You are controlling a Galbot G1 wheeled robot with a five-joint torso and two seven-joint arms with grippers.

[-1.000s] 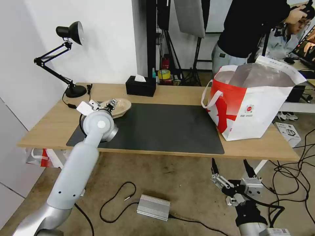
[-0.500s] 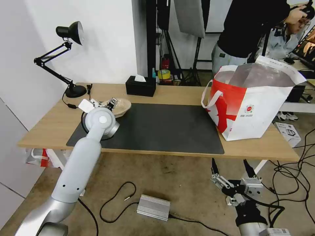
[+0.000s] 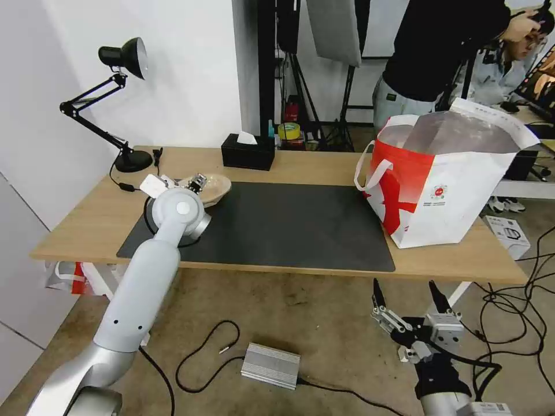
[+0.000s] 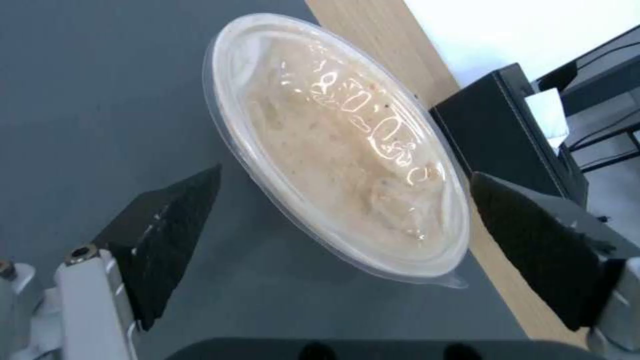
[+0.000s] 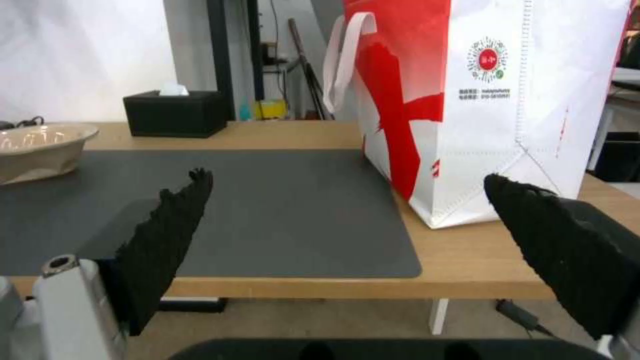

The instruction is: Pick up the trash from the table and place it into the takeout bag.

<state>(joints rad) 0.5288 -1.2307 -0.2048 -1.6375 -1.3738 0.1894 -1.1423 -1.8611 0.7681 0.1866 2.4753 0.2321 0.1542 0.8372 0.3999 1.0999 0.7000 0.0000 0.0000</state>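
Observation:
The trash in view is a shallow beige pulp bowl [image 3: 217,186] on the left end of the dark mat [image 3: 289,225] on the table [image 3: 312,164]. My left gripper [image 3: 193,184] hovers over the bowl's near left side. In the left wrist view the bowl [image 4: 340,150] lies between the spread fingers, with the left gripper [image 4: 345,175] open and touching nothing. The takeout bag [image 3: 451,173] stands open at the table's right end. My right gripper [image 3: 404,284] hangs open in front of the table's front edge, facing the takeout bag [image 5: 480,100] and the bowl [image 5: 40,145].
A black tissue box [image 3: 248,151] sits at the back of the table and a desk lamp [image 3: 124,104] at the back left. A person stands behind the bag. Cables and a metal box [image 3: 270,365] lie on the floor.
My left arm has pushed slightly farther over the table toward the bowl. The bowl, the bag and the right arm have not moved.

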